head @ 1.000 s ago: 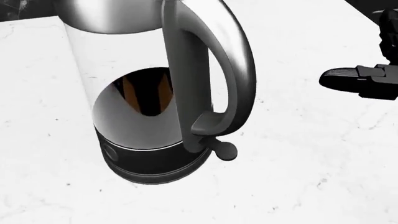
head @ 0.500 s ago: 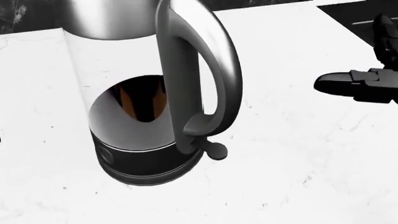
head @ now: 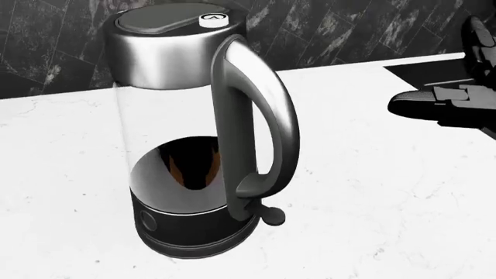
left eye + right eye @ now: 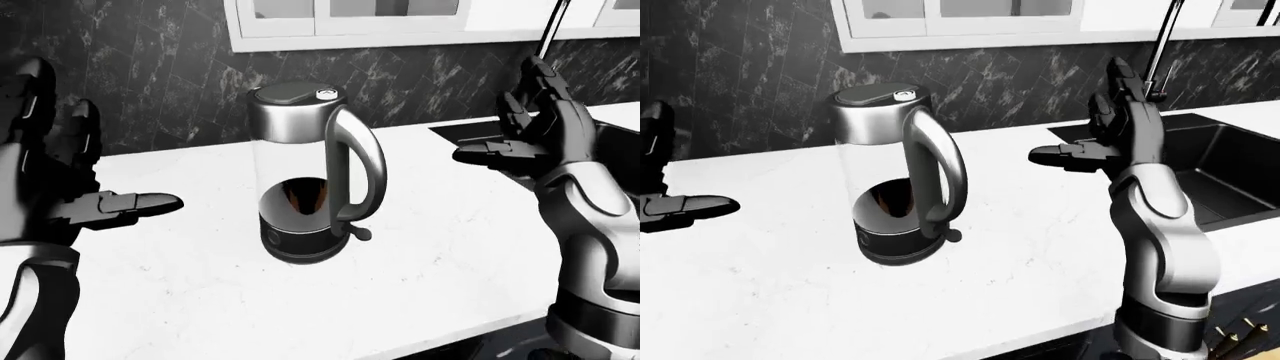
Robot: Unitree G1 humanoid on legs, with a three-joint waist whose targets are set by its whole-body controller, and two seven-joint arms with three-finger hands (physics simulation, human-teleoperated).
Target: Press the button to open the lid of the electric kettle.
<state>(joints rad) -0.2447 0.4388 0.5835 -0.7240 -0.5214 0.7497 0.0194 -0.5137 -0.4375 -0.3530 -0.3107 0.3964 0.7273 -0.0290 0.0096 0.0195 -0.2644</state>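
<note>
Left-eye view: both hands up and spread wide, gripping nothing. Left hand [image 4: 60,180] sits at the view's left edge, one finger [image 4: 135,203] pointing toward the kettle [image 4: 312,176], well apart from it. Right hand [image 4: 535,135] is raised on the view's right, one finger stretched leftward at about the kettle's upper body height, also clear of it.

Kettle stands upright on the white counter [image 4: 200,277] between the two hands, handle [image 4: 360,176] facing the view's right, lid [image 3: 167,18] down. Small round white button [image 3: 211,18] sits on the lid top, just above the handle root; neither hand touches it.

Head view is close on the kettle: shows the button's marking and the dark base, but only the right hand's fingertip at the right edge; left hand isn't in it.

Right-eye view adds the black sink [image 4: 1230,169] and faucet [image 4: 1162,37] beyond the right hand, plus a white-framed window in the dark marble wall.
</note>
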